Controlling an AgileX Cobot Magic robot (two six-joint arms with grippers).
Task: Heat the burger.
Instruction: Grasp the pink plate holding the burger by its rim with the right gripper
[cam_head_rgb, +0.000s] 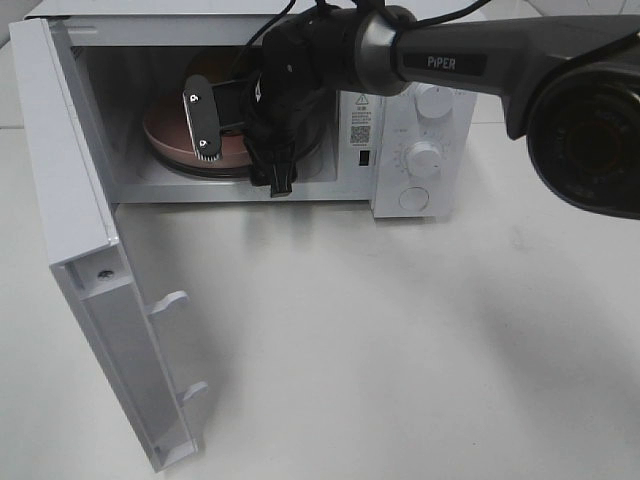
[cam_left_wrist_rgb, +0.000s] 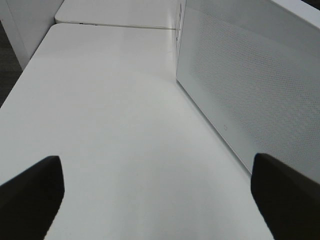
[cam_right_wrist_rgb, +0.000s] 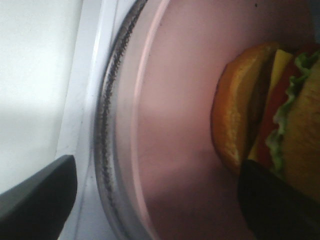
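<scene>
The burger (cam_right_wrist_rgb: 240, 105), with its golden bun, lettuce, cheese and tomato, lies on its side on the round pink plate (cam_right_wrist_rgb: 180, 100) in the right wrist view. The plate (cam_head_rgb: 170, 140) sits inside the open microwave (cam_head_rgb: 420, 150). My right gripper (cam_head_rgb: 205, 120) reaches into the cavity and stands open (cam_right_wrist_rgb: 155, 195). One of its fingers (cam_right_wrist_rgb: 275, 200) is right against the burger, the other is outside the plate's rim. In the high view the arm hides most of the burger. My left gripper (cam_left_wrist_rgb: 155, 195) is open and holds nothing, low over the white table.
The microwave door (cam_head_rgb: 80, 200) swings wide open to the left, and its perforated panel (cam_left_wrist_rgb: 240, 75) stands just beside my left gripper. The plate rests on a glass turntable (cam_right_wrist_rgb: 107, 125). The control knobs (cam_head_rgb: 425, 158) are on the microwave's right. White tabletop (cam_head_rgb: 400, 340) spreads in front.
</scene>
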